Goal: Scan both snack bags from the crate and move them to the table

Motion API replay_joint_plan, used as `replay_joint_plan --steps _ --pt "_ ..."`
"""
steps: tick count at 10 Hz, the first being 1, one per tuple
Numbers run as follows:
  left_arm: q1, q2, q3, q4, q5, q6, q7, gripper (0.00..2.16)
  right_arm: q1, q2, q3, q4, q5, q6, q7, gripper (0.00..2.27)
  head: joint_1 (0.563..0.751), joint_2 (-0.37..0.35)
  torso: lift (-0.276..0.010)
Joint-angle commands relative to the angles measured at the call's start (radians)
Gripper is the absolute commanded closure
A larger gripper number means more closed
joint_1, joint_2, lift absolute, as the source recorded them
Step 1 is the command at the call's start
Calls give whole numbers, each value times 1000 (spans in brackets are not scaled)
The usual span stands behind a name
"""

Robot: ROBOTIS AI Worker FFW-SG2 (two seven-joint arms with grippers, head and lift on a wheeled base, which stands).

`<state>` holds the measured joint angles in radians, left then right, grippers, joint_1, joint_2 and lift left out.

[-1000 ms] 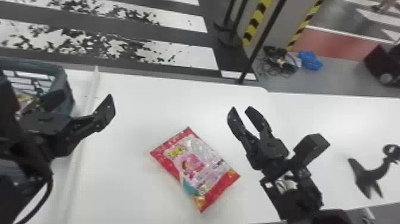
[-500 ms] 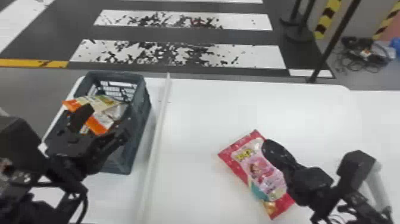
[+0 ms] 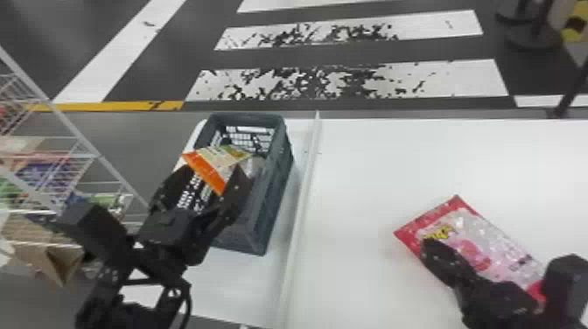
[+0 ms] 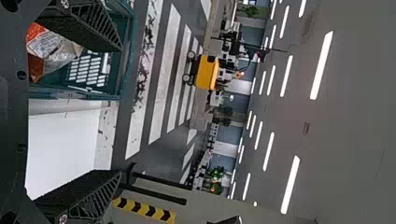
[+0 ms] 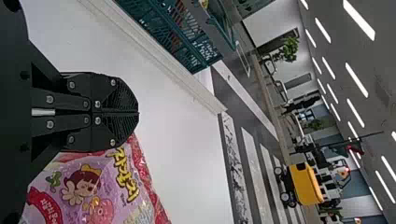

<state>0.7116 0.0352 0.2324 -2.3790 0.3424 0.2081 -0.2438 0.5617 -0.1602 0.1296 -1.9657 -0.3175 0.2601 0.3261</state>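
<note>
My left gripper [image 3: 210, 192] stands open over the near part of the grey crate [image 3: 280, 197]. Between and beyond its fingers, an orange-and-clear snack bag [image 3: 212, 164] leans inside the crate. In the left wrist view the left gripper [image 4: 120, 111] has its fingers wide apart, with the orange bag [image 4: 53, 51] beside one of them in the crate [image 4: 127, 56]. A red and pink snack bag [image 3: 490, 245] lies flat on the table, partly covered by my right gripper [image 3: 431, 247]. The right wrist view has the right gripper [image 5: 138, 113] shut, holding nothing, by the pink bag [image 5: 98, 186].
A raised white strip [image 3: 302, 210] crosses the white table [image 3: 358, 175] between the crate and the pink bag. A wire rack [image 3: 83, 148] with goods stands left of the table. A dark post [image 3: 573, 87] rises beyond the far edge.
The head view has swung left, bringing the whole crate in. My left gripper has come over the crate. My right gripper has gone from open to shut and now overlaps the pink bag.
</note>
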Motion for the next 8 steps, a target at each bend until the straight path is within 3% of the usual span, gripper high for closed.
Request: replay_joint_plan --steps 1,4,6,8 --pt "-3 0 -7 14 10 0 -6 70 -46 24 39 64 32 0 -4 2246 695 257 -87" --pt "-24 11 -53 24 4 3 -6 70 -125 65 113 171 107 0 -53 2246 695 282 -87" --pt "-23 25 -65 23 3 3 -8 70 -184 79 128 246 146 -12 -96 2246 695 282 -87" --pt "-11 26 -65 20 4 0 -22 70 -223 88 125 288 164 -18 -153 2246 695 264 -87"
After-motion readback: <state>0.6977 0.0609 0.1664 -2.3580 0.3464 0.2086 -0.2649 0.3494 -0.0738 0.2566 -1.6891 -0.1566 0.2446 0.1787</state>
